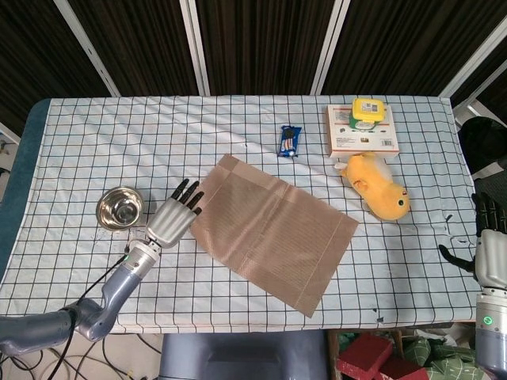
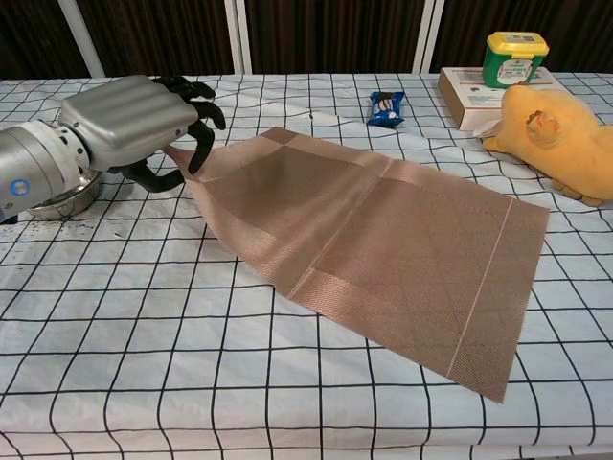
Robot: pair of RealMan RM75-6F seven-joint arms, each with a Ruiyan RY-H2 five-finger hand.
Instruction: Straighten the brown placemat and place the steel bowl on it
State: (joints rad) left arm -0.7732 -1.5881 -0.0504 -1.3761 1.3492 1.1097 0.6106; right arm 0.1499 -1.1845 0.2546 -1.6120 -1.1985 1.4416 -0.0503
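Pinching the left corner of the brown placemat (image 2: pixel 374 240) between my left hand's (image 2: pixel 134 120) thumb and fingers, I hold that corner lifted slightly off the checked tablecloth (image 1: pixel 119 134) while the rest of the mat lies flat near the table's middle. In the head view the mat sits skewed, its edges running diagonal to the grid lines, with one corner pointing at the front edge. The steel bowl (image 1: pixel 120 207) stands just beside my left hand, towards the left edge of the table; in the chest view it is mostly hidden behind my wrist.

To do this step well, I judge I should swing the held corner so the mat's edges line up with the grid, keeping it low so the fabric slides rather than folds, and stop short of knocking the bowl. A fold under the lifted corner is the likely fault, so I should lay it down gently before letting go.

My right hand (image 1: pixel 493 255) hangs off the table's right edge, fingers apart, holding nothing.
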